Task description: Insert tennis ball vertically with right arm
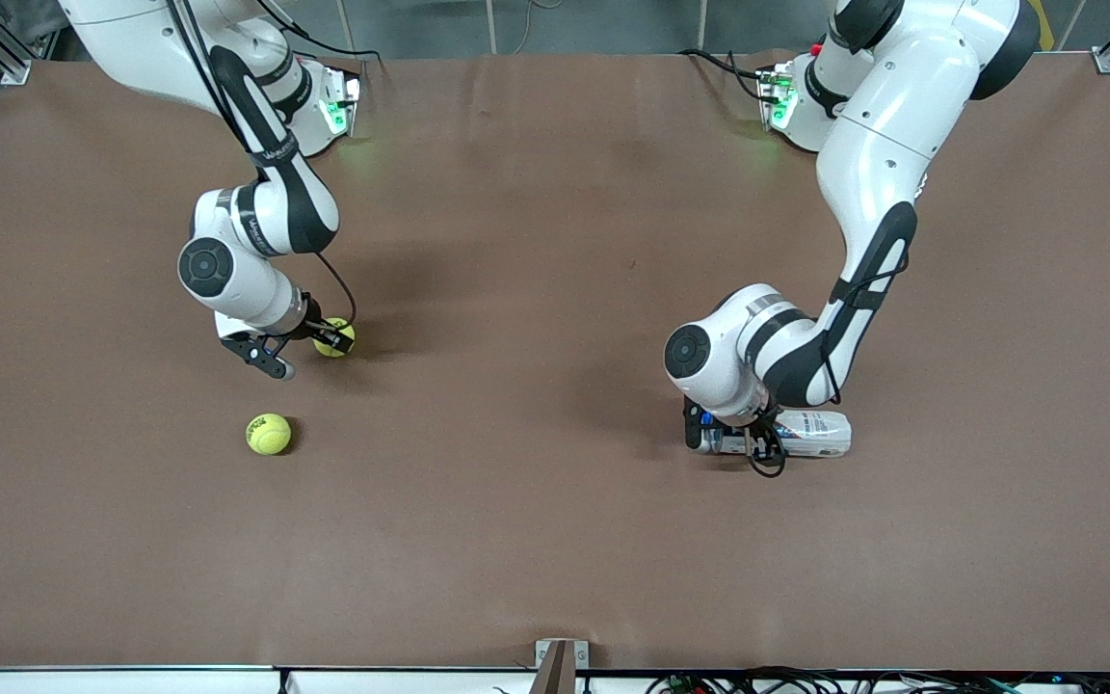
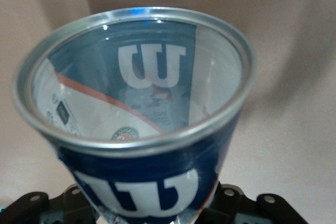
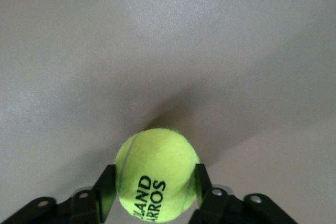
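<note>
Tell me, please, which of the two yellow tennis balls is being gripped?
The yellow felt tennis ball farther from the front camera, clamped in the right pincer; the other ball lies free.

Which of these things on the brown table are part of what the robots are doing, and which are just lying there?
In use:
- yellow-green felt tennis ball, gripped by the right gripper
- clear plastic ball can with blue label, lying on the table, in the left gripper

Lying about:
- second yellow-green tennis ball, nearer the front camera

The front camera looks down from high on the table (image 1: 555, 540); each wrist camera looks closely past its own fingers.
</note>
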Available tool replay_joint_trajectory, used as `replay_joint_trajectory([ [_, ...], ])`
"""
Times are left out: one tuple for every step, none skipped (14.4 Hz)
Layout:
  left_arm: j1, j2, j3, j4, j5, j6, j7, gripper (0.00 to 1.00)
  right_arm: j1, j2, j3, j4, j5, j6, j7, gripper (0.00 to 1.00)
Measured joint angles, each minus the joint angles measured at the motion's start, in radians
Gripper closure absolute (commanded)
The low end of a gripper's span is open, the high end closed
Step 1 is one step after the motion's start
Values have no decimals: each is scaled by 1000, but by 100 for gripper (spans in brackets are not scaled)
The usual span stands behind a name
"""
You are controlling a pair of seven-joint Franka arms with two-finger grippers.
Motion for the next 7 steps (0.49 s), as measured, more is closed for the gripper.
replay_joint_trajectory([
  [0, 0, 0, 0, 0, 0, 0, 37, 0, 0, 0, 0, 0, 0, 0, 78],
  [0, 0, 0, 1, 0, 0, 0, 39, 0, 0, 0, 0, 0, 0, 0, 85],
  [0, -1, 0, 2, 0, 0, 0, 44, 0, 0, 0, 0, 0, 0, 0, 88],
  [0, -1, 0, 3, 0, -1, 1, 45, 0, 0, 0, 0, 0, 1, 0, 90],
  [0, -1, 0, 4, 0, -1, 1, 41, 0, 0, 0, 0, 0, 1, 0, 92],
  [-1, -2, -1, 4, 0, -1, 1, 41, 0, 0, 0, 0, 0, 1, 0, 95],
  [-1, -2, -1, 5, 0, -1, 1, 41, 0, 0, 0, 0, 0, 1, 0, 96],
])
